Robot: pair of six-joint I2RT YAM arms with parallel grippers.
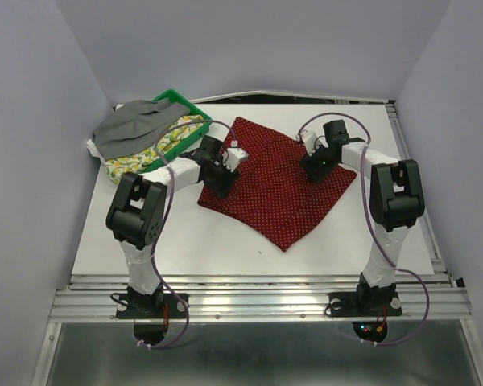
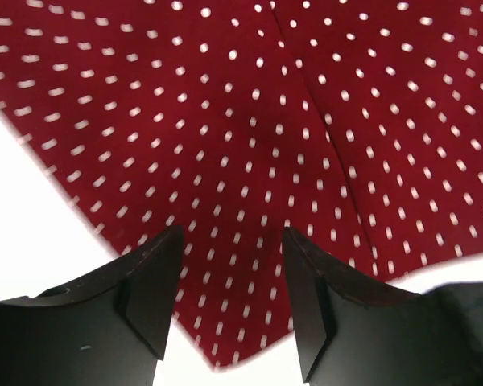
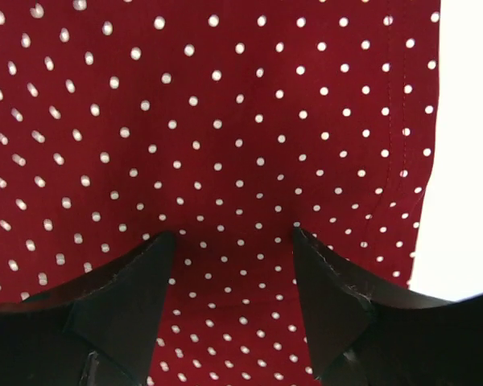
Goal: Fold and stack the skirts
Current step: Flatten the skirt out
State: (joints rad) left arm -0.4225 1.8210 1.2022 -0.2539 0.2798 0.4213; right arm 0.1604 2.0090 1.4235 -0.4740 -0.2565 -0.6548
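**A:** Where are your tools?

**B:** My left tool (image 2: 232, 241) hangs with its jaws apart and nothing pinched, just above a corner of the dark red cloth skirt with tiny white dots (image 1: 278, 189). My right tool (image 3: 232, 237) is also parted and empty, just inside the skirt's right hem.

**A:** And the skirt?

**B:** It is spread flat, diamond-wise, mid-bench (image 1: 225, 249) between my arms. The plain grey cloth skirt (image 1: 137, 129) and the white lemon-print skirt (image 1: 157, 149) are heaped at the green plastic tray (image 1: 177, 98), far left.

**A:** How will you fold it?

**B:** I judge the first fold is due. I'd lower both tools together and pinch right at the edge, taking both layers. Then I'd lift level, keep the cloth taut between them, and lay edge onto edge. An uneven lift would probably skew the fold.
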